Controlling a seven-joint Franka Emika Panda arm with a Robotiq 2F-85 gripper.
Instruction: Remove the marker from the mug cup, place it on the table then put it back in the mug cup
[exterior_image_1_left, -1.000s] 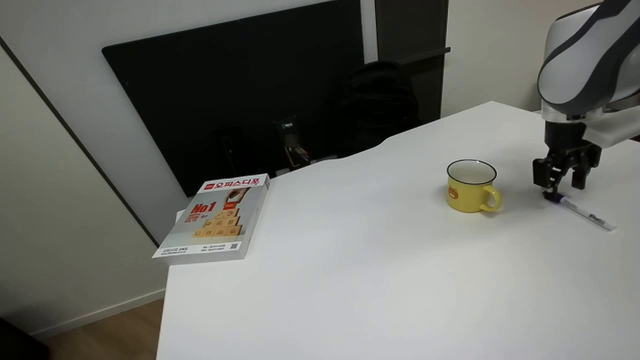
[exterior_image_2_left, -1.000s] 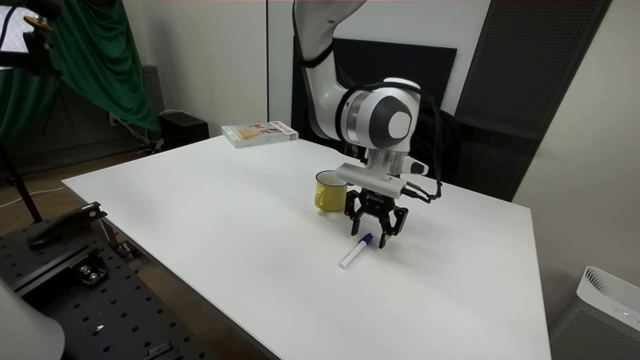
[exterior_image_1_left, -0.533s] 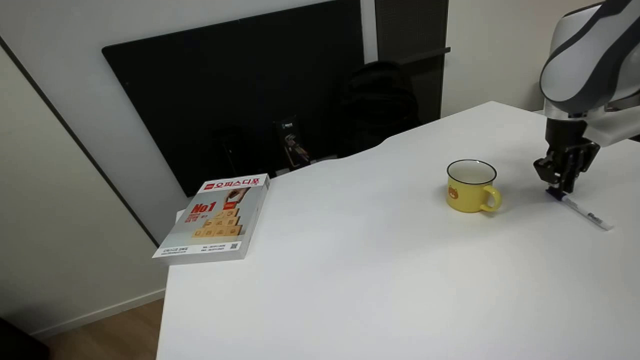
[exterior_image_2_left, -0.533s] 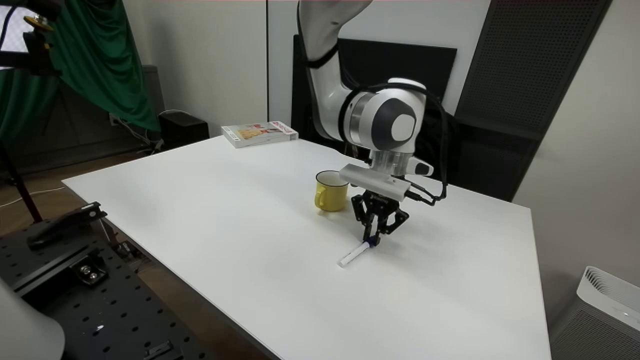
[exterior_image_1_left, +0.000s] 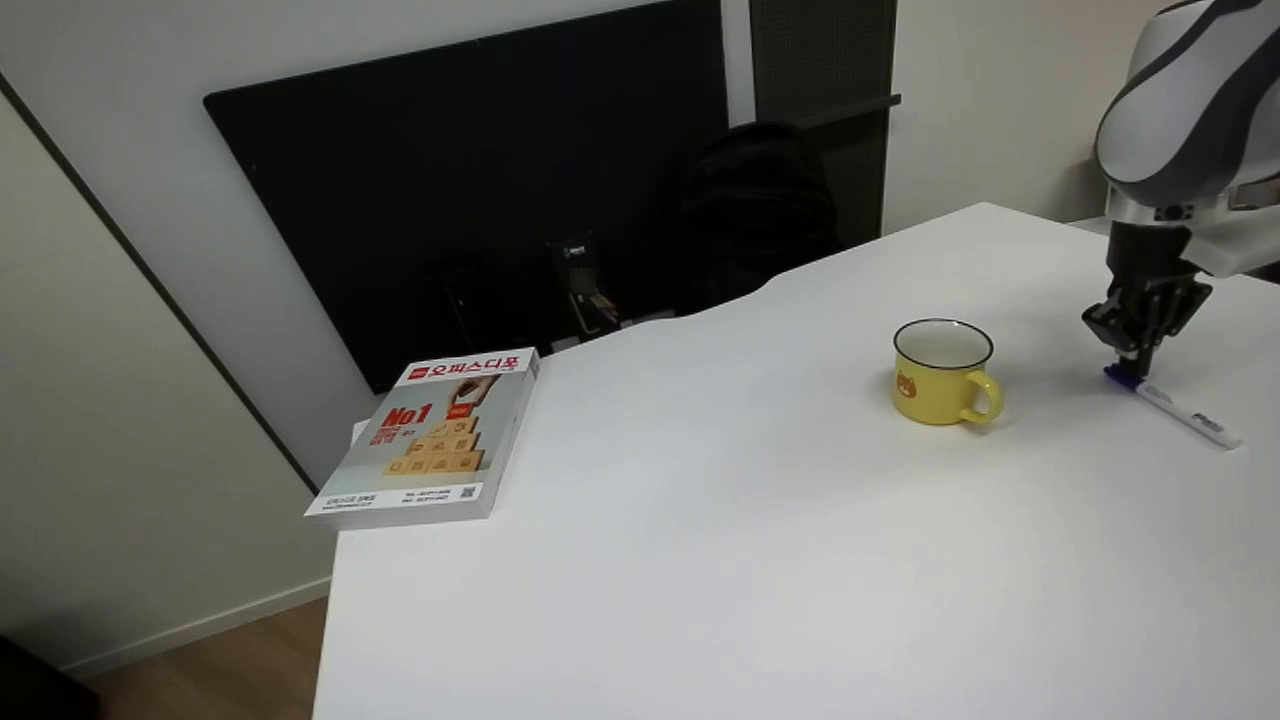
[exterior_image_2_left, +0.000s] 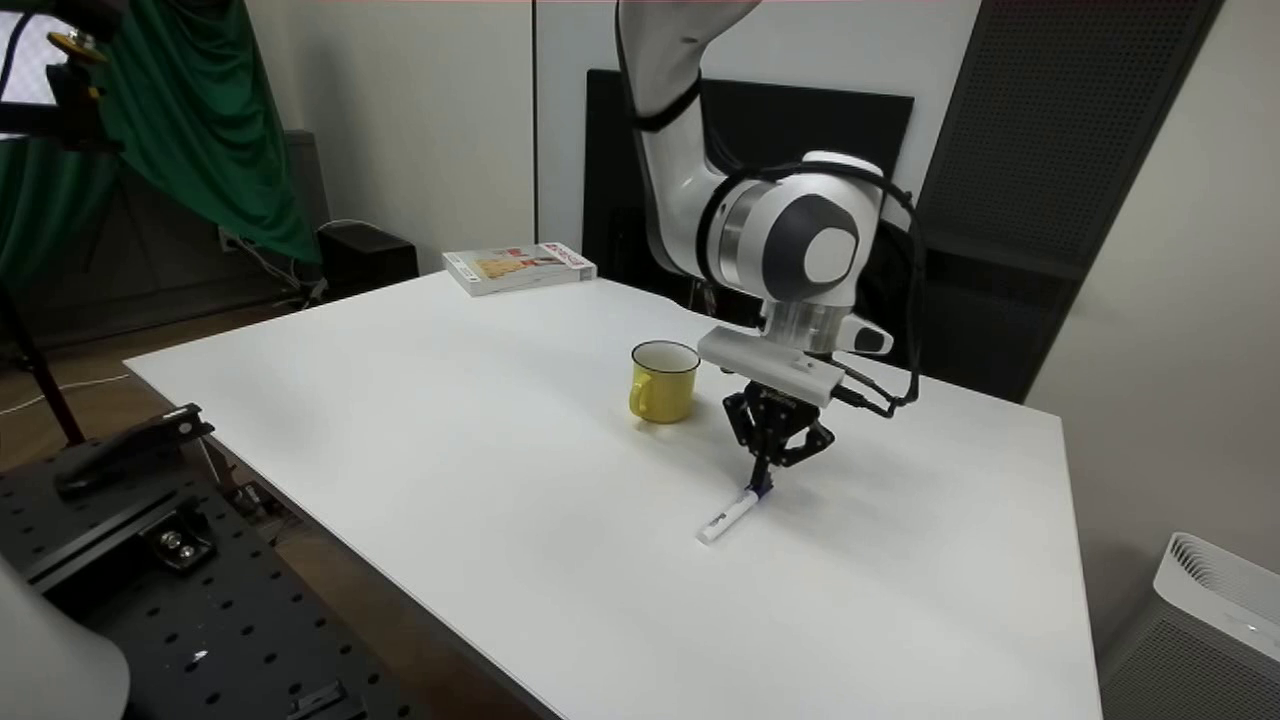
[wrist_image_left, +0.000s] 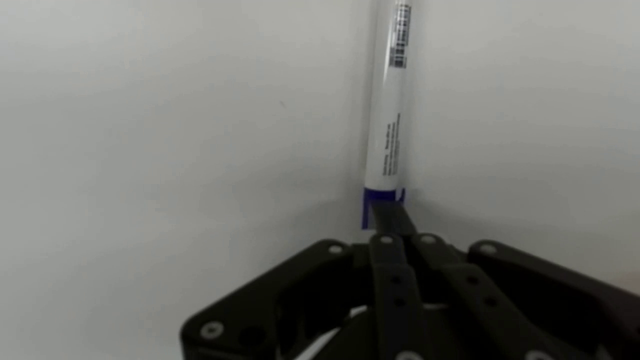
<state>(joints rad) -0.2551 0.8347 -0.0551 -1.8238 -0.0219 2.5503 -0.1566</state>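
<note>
The marker (exterior_image_1_left: 1185, 415), white with a blue cap, lies flat on the white table (exterior_image_1_left: 700, 550) in both exterior views. In the wrist view the marker (wrist_image_left: 386, 125) runs up from the jaws. My gripper (wrist_image_left: 390, 204) points down at the cap end, its fingers pressed together with no gap. The fingertips cover part of the cap, and blue shows on both sides of them; whether they touch it I cannot tell. Upright beside the gripper stands the yellow mug cup (exterior_image_2_left: 662, 398), a short way from the marker. The wrist view does not include the mug.
A thick book (exterior_image_1_left: 430, 435) lies near the table's far edge. Behind the table are a dark panel (exterior_image_1_left: 480, 180) and a backpack (exterior_image_1_left: 760, 200). A black perforated cart top (exterior_image_2_left: 230, 610) stands beside the table's near edge.
The jaws have gone from open to shut at the marker's cap. Gripper and marker have both shifted a little to the right in both exterior views. The mug has stayed put.
</note>
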